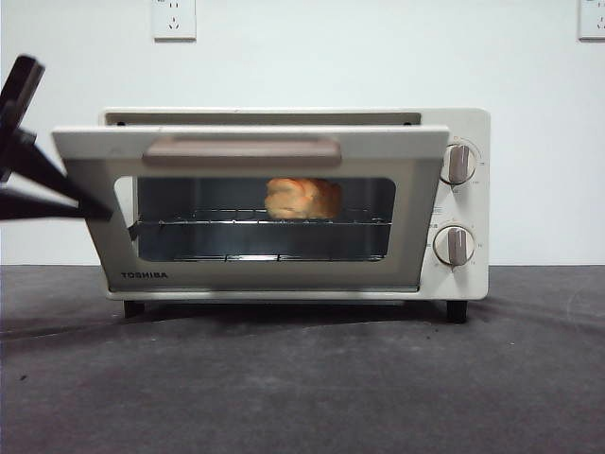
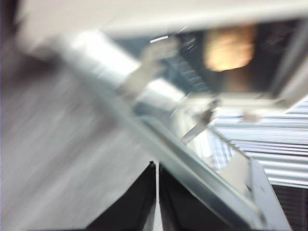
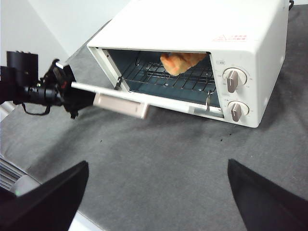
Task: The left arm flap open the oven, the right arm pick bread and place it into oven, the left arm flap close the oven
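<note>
1. Right gripper (image 3: 156, 192) hangs back over the counter (image 1: 302, 378), jaws spread wide, holding nothing.
2. Left gripper (image 1: 90, 210), jaws pressed together, touches the half-open door (image 1: 250, 142) at nine o'clock.
3. Oven (image 1: 463, 203): golden, lumpy bread (image 1: 302, 199) sits on the wire rack (image 1: 260, 223).

Low front view facing oven (image 1: 284, 203), right wrist high — both share it
</note>
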{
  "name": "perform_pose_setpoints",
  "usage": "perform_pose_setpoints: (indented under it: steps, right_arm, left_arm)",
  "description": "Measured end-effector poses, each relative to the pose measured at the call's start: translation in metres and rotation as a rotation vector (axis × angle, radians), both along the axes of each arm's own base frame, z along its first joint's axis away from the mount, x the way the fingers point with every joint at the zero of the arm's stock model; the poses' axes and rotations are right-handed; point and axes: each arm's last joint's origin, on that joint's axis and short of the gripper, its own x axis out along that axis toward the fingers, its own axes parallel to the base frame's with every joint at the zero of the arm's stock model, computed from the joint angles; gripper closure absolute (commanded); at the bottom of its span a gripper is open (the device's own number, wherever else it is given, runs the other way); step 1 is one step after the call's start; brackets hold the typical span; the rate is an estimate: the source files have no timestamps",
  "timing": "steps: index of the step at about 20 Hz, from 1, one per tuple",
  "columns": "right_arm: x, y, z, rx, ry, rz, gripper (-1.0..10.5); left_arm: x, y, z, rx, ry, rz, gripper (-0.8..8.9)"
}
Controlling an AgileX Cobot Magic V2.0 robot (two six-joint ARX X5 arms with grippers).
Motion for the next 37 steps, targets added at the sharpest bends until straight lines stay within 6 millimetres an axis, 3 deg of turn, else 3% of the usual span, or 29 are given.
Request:
perform_pose_setpoints:
  steps: [14, 23, 28, 37]
  right_arm:
    - [0.0, 0.0, 0.0, 0.0, 0.0, 0.0, 4.8]
    - [0.0, 0.0, 0.0, 0.0, 0.0, 0.0, 4.8]
    - [0.0, 0.0, 0.0, -0.005, -0.005, 0.002, 4.8]
    - [0.0, 0.0, 0.0, -0.049, -0.044, 0.026, 4.9]
  left_arm:
    - [0.017, 0.001, 0.03, -0.128, -0.14, 0.152, 7.98]
    - [0.017, 0.0, 0.048, -0.233, -0.217, 0.09, 7.98]
    - [0.003, 0.0, 0.071, -0.247, -0.3, 0.041, 7.98]
    - [-0.042, -0.001, 0.117, -0.239, -0.49, -0.025, 7.98]
